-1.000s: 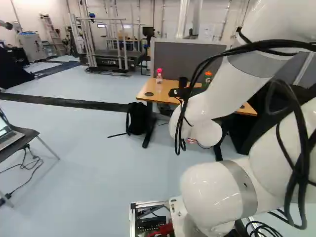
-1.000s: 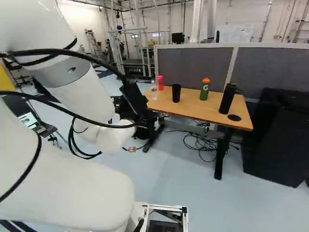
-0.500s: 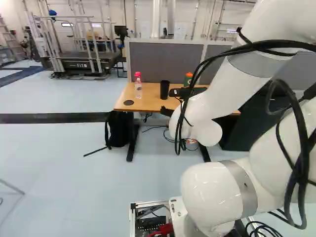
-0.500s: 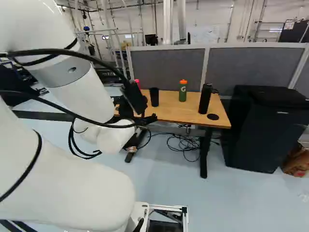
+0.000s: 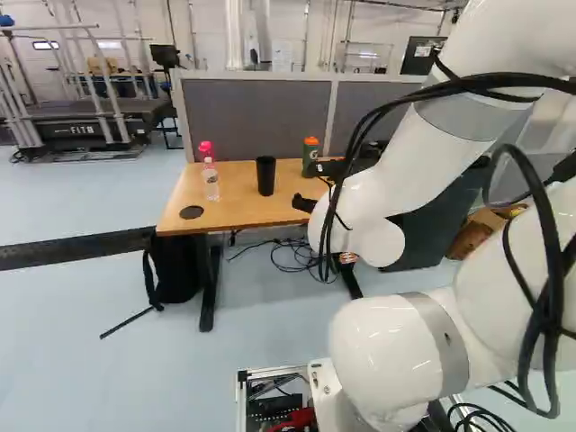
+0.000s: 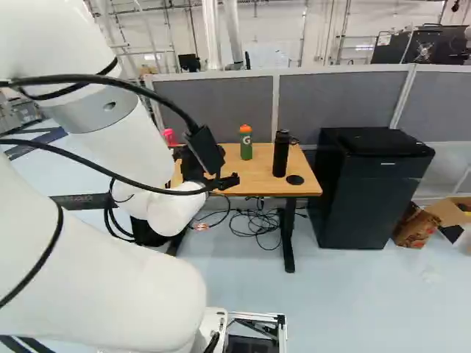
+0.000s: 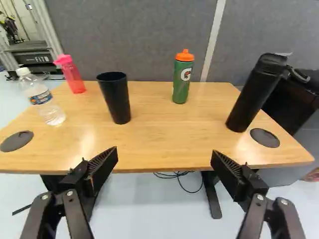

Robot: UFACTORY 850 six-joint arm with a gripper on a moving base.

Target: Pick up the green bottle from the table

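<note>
In the right base view my gripper is in front of the wooden table. Seen from the wrist, the gripper stands wide open, nothing between its fingers, short of the table's near edge. The green bottle with an orange cap stands upright toward the table's far side, ahead of the gripper and apart from it. It also shows as the green bottle at the left base view's centre, its lower part partly covered by the arm's dark hardware.
Black cup, pink bottle and clear bottle stand to one side of the green bottle; a tall black bottle stands to the other. Grey partition behind. Black cabinet beside the table; cables beneath.
The base has moved, turning right and coming somewhat closer: the table and its bottles have shifted left in both base views. The arm holds its pose above its lowest joint.
</note>
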